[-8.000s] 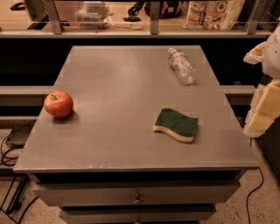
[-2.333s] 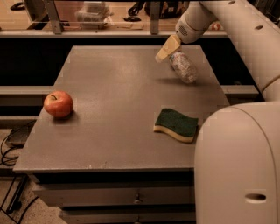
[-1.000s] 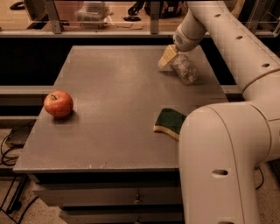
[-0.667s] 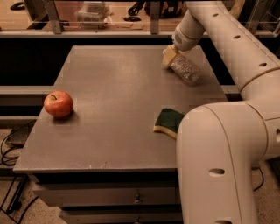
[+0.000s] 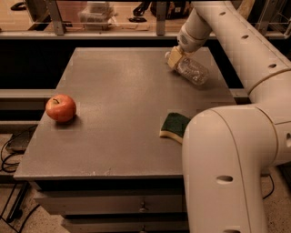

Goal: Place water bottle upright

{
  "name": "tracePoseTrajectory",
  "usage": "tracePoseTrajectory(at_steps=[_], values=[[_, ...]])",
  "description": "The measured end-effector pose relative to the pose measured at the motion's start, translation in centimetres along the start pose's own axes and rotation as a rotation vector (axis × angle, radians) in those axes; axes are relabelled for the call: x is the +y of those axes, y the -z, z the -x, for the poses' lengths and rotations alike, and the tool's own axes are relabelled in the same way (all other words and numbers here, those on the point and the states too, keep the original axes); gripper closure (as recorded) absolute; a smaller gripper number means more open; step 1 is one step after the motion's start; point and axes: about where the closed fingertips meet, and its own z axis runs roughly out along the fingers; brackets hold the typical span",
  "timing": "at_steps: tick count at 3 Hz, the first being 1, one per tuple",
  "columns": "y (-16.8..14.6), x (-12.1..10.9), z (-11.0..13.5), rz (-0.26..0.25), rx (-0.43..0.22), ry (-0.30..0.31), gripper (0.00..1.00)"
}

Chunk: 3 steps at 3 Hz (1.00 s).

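The water bottle (image 5: 194, 72), clear crinkled plastic, lies on its side near the far right corner of the grey table (image 5: 118, 91), its cap end pointing away to the left. My gripper (image 5: 174, 58) is down at that cap end, closed on the neck just behind the cap. My arm comes in from the upper right.
A red apple (image 5: 60, 108) sits at the table's left side. A green and yellow sponge (image 5: 175, 126) lies at the right, partly behind my arm's big white link (image 5: 227, 173), which fills the lower right. A railing and shelf (image 5: 95, 11) with clutter stand behind the table.
My gripper has come a long way in from the right and down, and has just closed on the bottle's cap end. The bottle has turned a little, its cap end now further left.
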Motion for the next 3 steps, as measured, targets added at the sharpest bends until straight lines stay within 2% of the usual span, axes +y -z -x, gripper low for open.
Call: tracePoseTrajectory(at_steps=[1,2,3], values=[[1.5,1.2,0.8,0.048,-0.047,0.065,1.00],[4.8,2.4,2.3,0.075,-0.141,0.179,1.00],[8.2,3.2,3.2,0.071,-0.254,0.301,1.00]])
